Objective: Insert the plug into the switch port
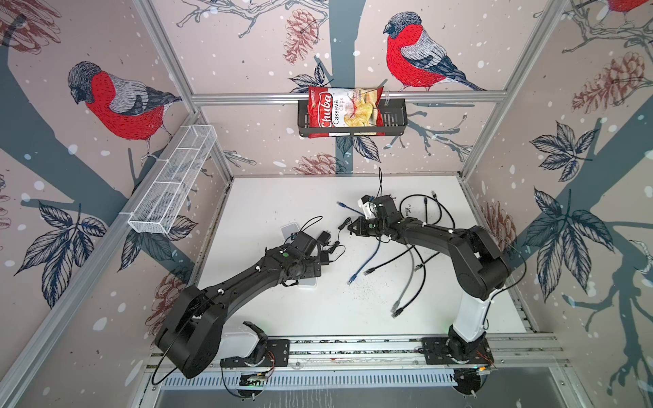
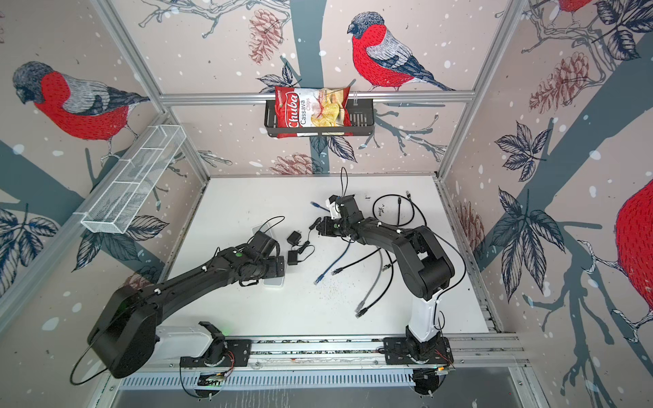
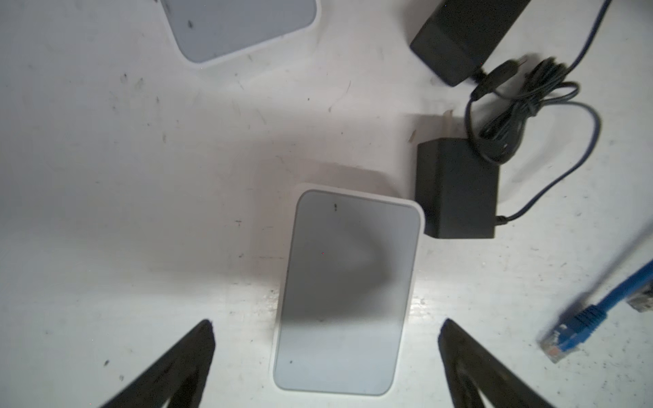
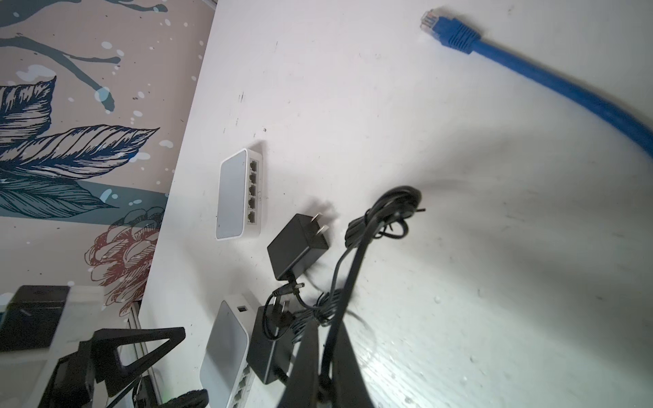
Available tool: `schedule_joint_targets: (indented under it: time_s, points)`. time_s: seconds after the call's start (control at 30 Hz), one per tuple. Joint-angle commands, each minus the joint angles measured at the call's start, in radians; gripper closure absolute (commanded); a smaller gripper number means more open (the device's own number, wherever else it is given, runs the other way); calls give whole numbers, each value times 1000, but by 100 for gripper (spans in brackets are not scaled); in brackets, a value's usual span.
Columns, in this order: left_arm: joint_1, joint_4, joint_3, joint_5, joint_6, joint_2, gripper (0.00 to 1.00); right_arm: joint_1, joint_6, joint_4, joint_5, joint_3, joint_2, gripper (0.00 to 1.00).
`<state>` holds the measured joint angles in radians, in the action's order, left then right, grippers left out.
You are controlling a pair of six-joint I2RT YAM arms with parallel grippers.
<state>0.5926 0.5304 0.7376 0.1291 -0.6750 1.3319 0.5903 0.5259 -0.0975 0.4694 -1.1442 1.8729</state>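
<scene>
A white switch (image 3: 344,293) lies flat on the table, directly under my left gripper (image 3: 327,323), which hovers open with a finger on either side and touches nothing. In both top views the front end of this switch (image 1: 308,284) (image 2: 274,282) shows past the left wrist. My right gripper (image 4: 328,349) is shut on a black cord (image 4: 353,268), held above the table. The cord ends in a coiled bundle (image 4: 385,212) (image 1: 343,224) with the thin plug tip (image 4: 420,210) sticking out. A small port (image 4: 242,309) shows on the switch's end face.
A second white switch (image 4: 235,197) (image 1: 289,229) lies further back. Two black power adapters (image 3: 457,187) (image 3: 459,35) sit beside the switches, with a loose barrel plug (image 3: 501,72). A blue network cable (image 1: 367,261) and black and grey cables (image 1: 410,279) lie to the right.
</scene>
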Motion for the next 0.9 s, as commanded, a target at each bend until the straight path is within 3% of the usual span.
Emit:
schedule_joint_targets:
  time_s: [0.0,0.3,0.43,0.57,0.77,0.87]
  points:
    - [1,-2,-3,-16,-15,34,2,3,6,-24,21,1,-1,95]
    - [1,-7,26,-9,9,137,4,9,20,-42,24,17,-5,94]
    - [1,-24,16,-23,18,154,11,12,25,-44,27,12,1,94]
    - [2,-34,-1,-21,21,163,24,14,25,-42,26,8,4,94]
    - [3,-68,-36,-13,27,145,56,14,20,-42,27,8,2,94]
    - [6,-117,-65,-7,36,99,64,13,19,-47,33,8,0,94]
